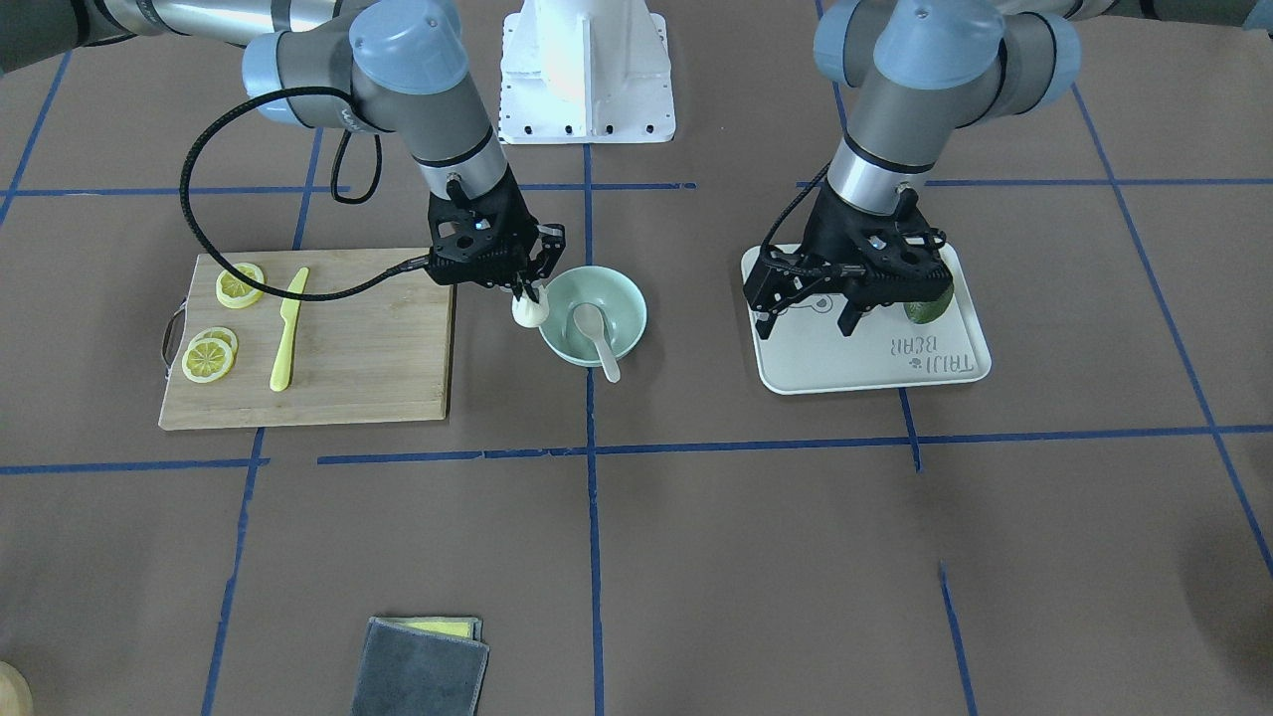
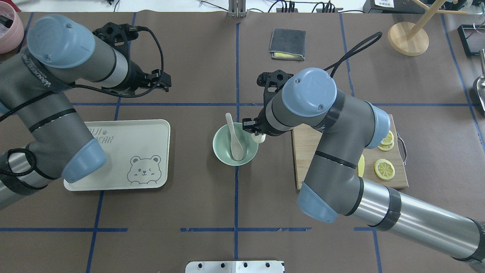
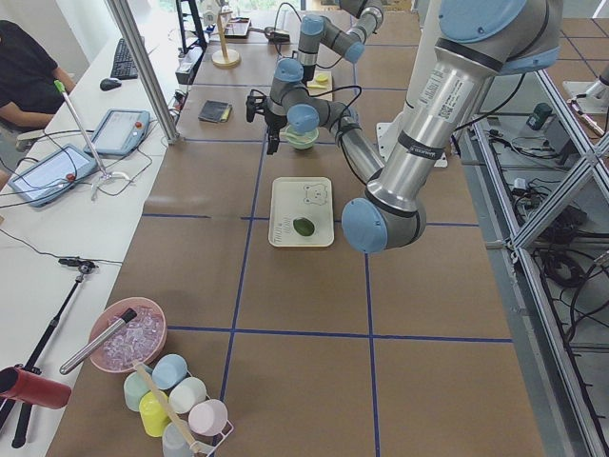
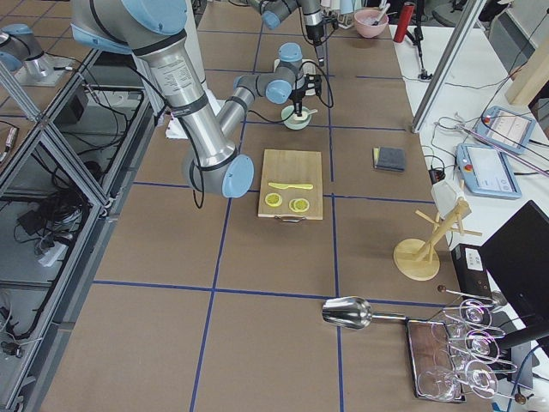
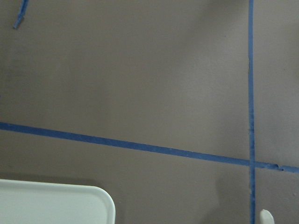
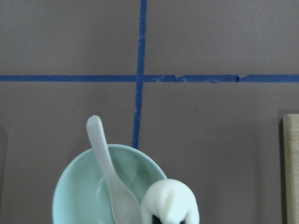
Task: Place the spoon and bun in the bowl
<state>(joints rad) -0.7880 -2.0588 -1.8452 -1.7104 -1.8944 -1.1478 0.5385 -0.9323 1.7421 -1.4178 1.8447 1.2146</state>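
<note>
We see the bun pinched by its top between the closed fingers of the right gripper. It hangs at the bowl's rim on the side toward the board and is not yet inside. The spoon lies in the bowl, scoop down and handle leaning out over the rim. Near the bowl, the board carries lemon slices and a yellow knife. Well apart, the left gripper hovers over the tray, its fingers spread wide and empty. A green fruit sits on the tray just beside it.
</note>
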